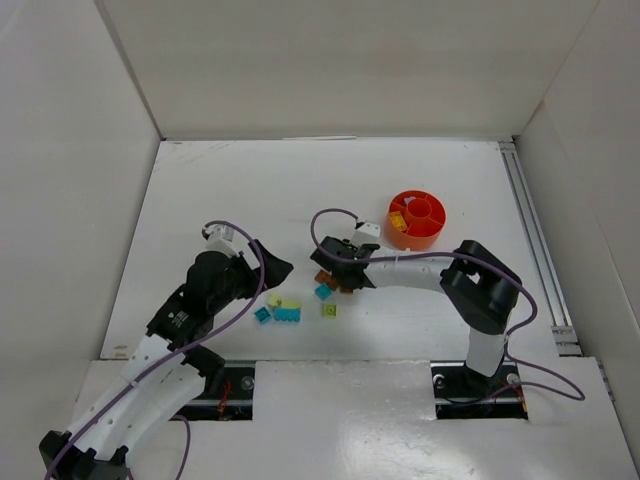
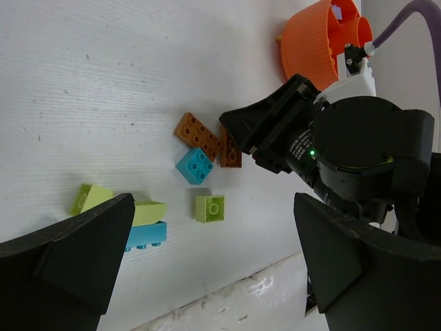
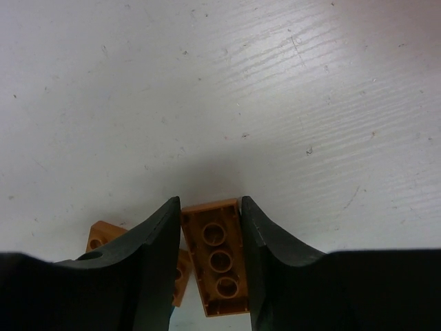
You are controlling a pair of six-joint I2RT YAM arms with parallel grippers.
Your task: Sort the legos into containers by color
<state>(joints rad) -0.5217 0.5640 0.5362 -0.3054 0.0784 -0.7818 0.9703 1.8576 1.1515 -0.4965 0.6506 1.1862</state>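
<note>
Barely started: orange bowl (image 1: 412,240) holds few pieces. Right fingers (image 3: 155,248) pinch a brown brick (image 3: 219,258) on the bench (image 3: 207,83); left fingers (image 2: 76,241) gape wide; other legos (image 1: 287,313) lie loose.

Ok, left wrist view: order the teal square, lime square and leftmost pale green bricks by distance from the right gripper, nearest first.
1. Teal square brick, just left of the right gripper.
2. Lime square brick, below the teal one.
3. Leftmost pale green brick, far left.

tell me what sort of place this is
Probably a robot test cell: a white table boxed in by white panels, a left arm and right arm bolted at its near edge, toy bricks and an orange bowl.
</note>
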